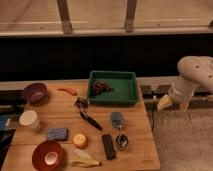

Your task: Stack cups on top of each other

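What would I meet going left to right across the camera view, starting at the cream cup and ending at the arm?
cream-white cup → blue sponge → orange fruit → blue-grey cup → gripper, jaws open, holding nothing, off the right edge of the table.

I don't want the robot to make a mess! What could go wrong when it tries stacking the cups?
1. The gripper hangs off the right end of the table, fingers open and empty. Reaching in, it might bump the green tray.
2. The blue-grey cup sits close to the black tool and a shiny object, so a grab could nudge those.
3. The cream-white cup stands near the table's left edge and could be pushed off.
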You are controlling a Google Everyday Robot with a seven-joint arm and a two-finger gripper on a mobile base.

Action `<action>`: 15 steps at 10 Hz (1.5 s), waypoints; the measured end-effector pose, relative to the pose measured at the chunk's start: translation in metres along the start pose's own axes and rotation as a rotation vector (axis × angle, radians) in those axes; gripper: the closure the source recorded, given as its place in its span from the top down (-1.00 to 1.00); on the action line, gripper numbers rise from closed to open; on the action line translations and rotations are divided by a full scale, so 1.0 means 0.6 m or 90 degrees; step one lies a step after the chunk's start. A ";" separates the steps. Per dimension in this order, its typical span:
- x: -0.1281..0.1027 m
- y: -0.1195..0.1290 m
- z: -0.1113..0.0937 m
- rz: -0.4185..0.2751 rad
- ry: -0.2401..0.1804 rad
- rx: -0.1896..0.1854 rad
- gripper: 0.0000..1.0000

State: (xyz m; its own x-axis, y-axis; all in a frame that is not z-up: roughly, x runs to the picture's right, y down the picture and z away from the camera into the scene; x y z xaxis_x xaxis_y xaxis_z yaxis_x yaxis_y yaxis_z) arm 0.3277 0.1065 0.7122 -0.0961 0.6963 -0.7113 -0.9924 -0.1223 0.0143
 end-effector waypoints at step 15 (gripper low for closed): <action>0.023 0.289 0.042 -0.217 0.040 -0.011 0.31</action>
State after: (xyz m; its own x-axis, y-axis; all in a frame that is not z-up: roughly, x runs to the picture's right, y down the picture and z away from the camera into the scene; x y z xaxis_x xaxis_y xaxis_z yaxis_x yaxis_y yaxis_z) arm 0.1521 0.1126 0.7228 0.2463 0.6548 -0.7145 -0.9650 0.0972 -0.2435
